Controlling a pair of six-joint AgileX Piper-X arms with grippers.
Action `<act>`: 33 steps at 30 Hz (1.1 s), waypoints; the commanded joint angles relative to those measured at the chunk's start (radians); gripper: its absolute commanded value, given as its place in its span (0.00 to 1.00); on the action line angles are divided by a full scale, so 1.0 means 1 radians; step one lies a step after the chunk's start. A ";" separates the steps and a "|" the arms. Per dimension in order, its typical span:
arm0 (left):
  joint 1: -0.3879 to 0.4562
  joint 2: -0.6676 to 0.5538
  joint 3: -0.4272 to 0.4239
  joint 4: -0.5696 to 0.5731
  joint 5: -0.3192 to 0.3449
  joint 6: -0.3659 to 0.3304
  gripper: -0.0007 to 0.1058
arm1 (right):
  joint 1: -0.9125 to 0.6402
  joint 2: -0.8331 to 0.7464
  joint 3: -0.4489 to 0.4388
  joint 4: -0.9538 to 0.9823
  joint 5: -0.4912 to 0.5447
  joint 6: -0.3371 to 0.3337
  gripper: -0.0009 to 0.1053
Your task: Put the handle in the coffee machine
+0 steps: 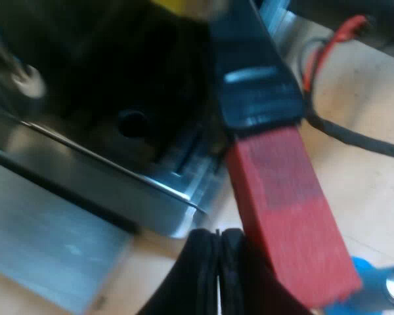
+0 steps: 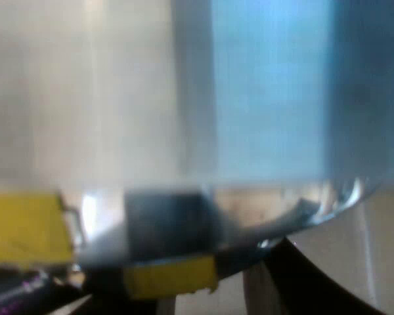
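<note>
Your left claw (image 1: 217, 279) is clenched, pads pressed together with nothing between them. It sits just beside the red end (image 1: 289, 216) of the holder handle (image 1: 256, 92), against its side or very nearly, and is not gripping it. From that red end the dark handle runs up under the front of the espresso machine (image 1: 105, 177), above the machine's metal base. The holder's metal head is lost in the dark up there, so you can't confirm how it seats. A blue tamper (image 1: 374, 289) lies on the worktop (image 1: 368, 177) near the red end. Your right claw (image 2: 240, 295) is hard up against a shiny metal face of the machine, and its state can't be told.

Progress, as a judgement: the handle looks to be already at the machine's front and carried by the machine, not by a claw, so the insertion part seems mostly done. What's left is the lock. You can't tell whether the handle is turned fully home. The clenched claw at the red end is placed to nudge it sideways. If it is already locked, only the retreat remains. Watch the tamper close by when you pull away.
</note>
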State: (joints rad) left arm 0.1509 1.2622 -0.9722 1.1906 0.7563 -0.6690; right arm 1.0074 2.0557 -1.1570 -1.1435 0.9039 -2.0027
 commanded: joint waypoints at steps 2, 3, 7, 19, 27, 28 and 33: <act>-0.005 -0.007 0.009 0.042 0.031 0.024 0.01 | -0.004 -0.057 -0.015 -0.094 -0.010 0.001 0.27; -0.005 -0.007 0.009 0.042 0.038 0.024 0.01 | -0.004 -0.057 -0.015 -0.094 -0.010 0.001 0.27; -0.010 -0.020 0.009 0.043 0.060 0.024 0.01 | -0.004 -0.057 -0.015 -0.094 -0.010 0.001 0.27; -0.186 -0.088 0.081 0.033 0.025 0.021 0.01 | -0.004 -0.057 -0.015 -0.094 -0.002 0.001 0.27; -0.226 -0.144 0.130 -0.044 0.018 -0.016 0.01 | 0.004 -0.057 -0.015 -0.094 0.004 0.001 0.27; -0.226 -0.144 0.130 -0.052 0.027 -0.018 0.01 | 0.008 -0.057 -0.015 -0.094 0.025 0.001 0.27; -0.226 -0.144 0.130 -0.060 0.034 -0.021 0.01 | 0.035 -0.057 -0.013 -0.071 0.117 0.001 0.27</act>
State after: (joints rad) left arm -0.0599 1.1296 -0.8383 1.1477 0.7007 -0.6807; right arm 1.0369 2.0557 -1.1491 -1.1594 1.0197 -2.0190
